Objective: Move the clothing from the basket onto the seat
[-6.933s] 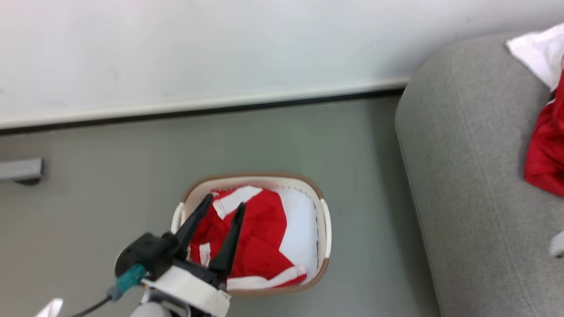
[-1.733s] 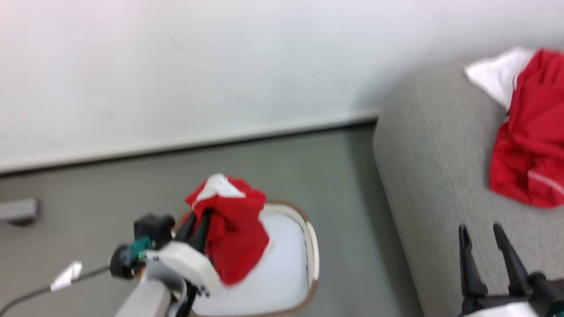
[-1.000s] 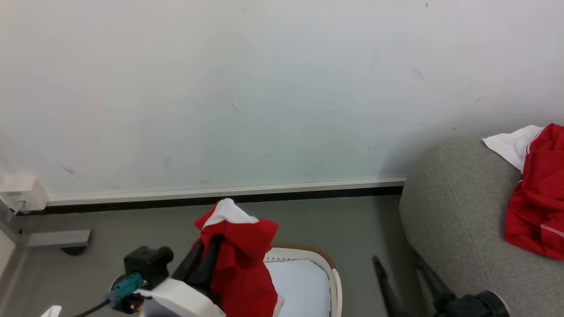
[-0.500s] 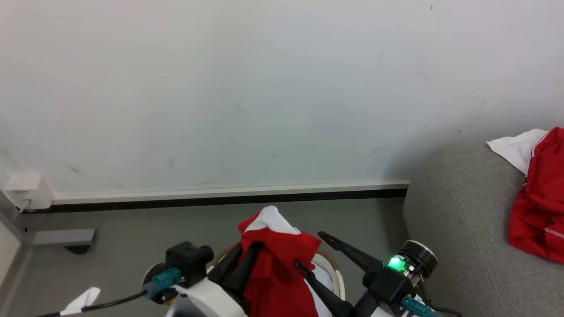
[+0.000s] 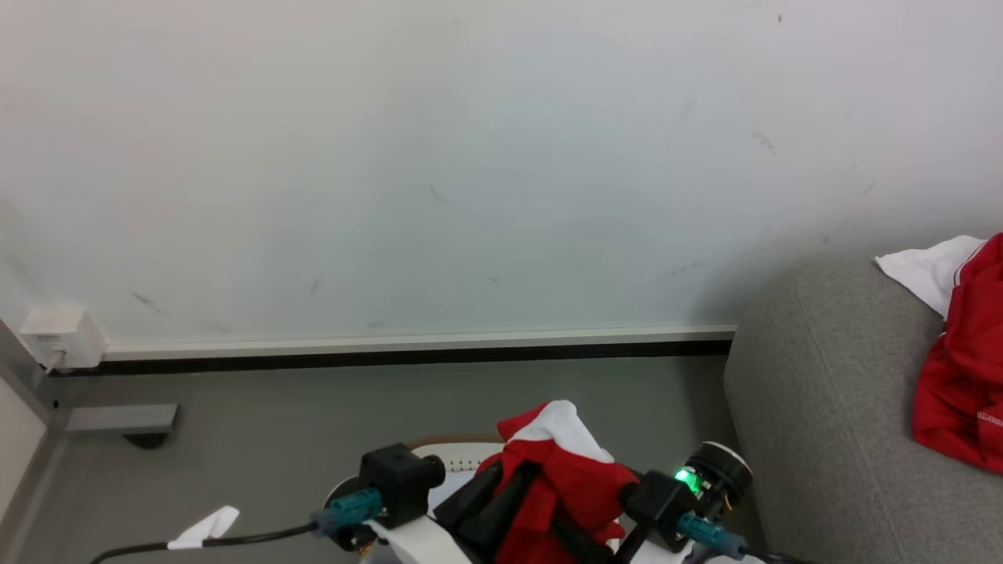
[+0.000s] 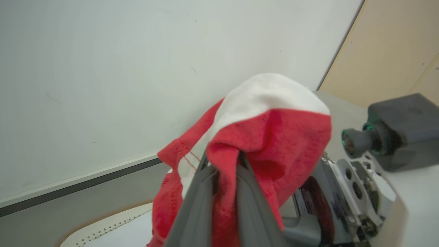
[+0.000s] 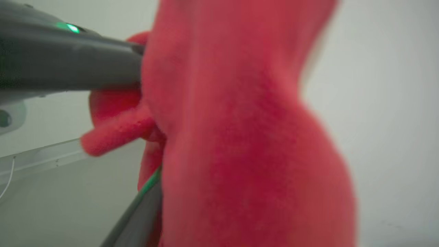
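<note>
The wall [image 5: 470, 157] and the grey floor [image 5: 274, 407] form the background. The seat [image 5: 823, 407] stands at the right and already carries a second red garment [image 5: 960, 392] and a white cloth [image 5: 925, 270]. The basket [image 5: 454, 448] sits on the floor to its left, apart from it. The clothing [image 5: 564, 462] hangs in the air above the basket rim, draped over the left end effector [image 6: 224, 164]. That end effector's fingers are closed almost together with a fold of red fabric pinched between them. The right end effector [image 5: 595, 540] is pressed against the same bundle; fabric covers the tips of its fingers, which are wide open. Hazards: the pinch takes a single fold near the fingertips, so a fast swing toward the seat may pull it free. The hanging tail may also catch the basket rim and drag the basket. If both end effectors hold the fabric, opposing motion would strain it. A green indicator [image 5: 686, 475] is lit on the right wrist. No legible brand, label or writing is present.
</note>
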